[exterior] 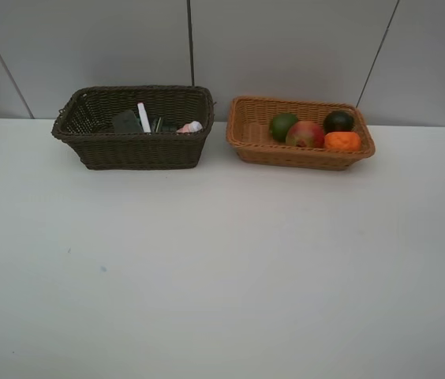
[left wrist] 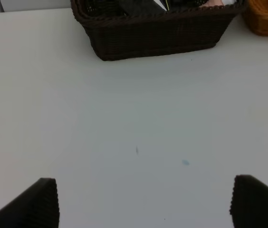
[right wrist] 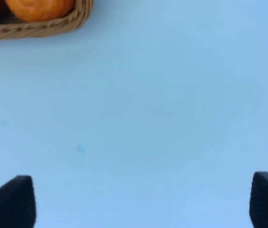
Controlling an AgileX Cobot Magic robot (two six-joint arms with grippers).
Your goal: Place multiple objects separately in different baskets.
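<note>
Two wicker baskets sit side by side at the far edge of the white tabletop (exterior: 222, 268), close but apart. The dark brown basket (exterior: 134, 147) on the left holds the black flat case (exterior: 125, 121), the white marker (exterior: 143, 117) standing tilted beside it, the pink small bottle (exterior: 190, 127) toward its right end, and something dark between them that may be the pump bottle. The light orange-tan basket (exterior: 301, 155) holds the green avocado-like fruit (exterior: 282, 125), red pomegranate (exterior: 305, 133), dark mangosteen (exterior: 338, 121) and orange (exterior: 342, 141), all clustered at its middle and right. The left gripper (left wrist: 148, 202) and right gripper (right wrist: 141, 199) hang over bare tabletop, fingers spread wide, grasping nothing
</note>
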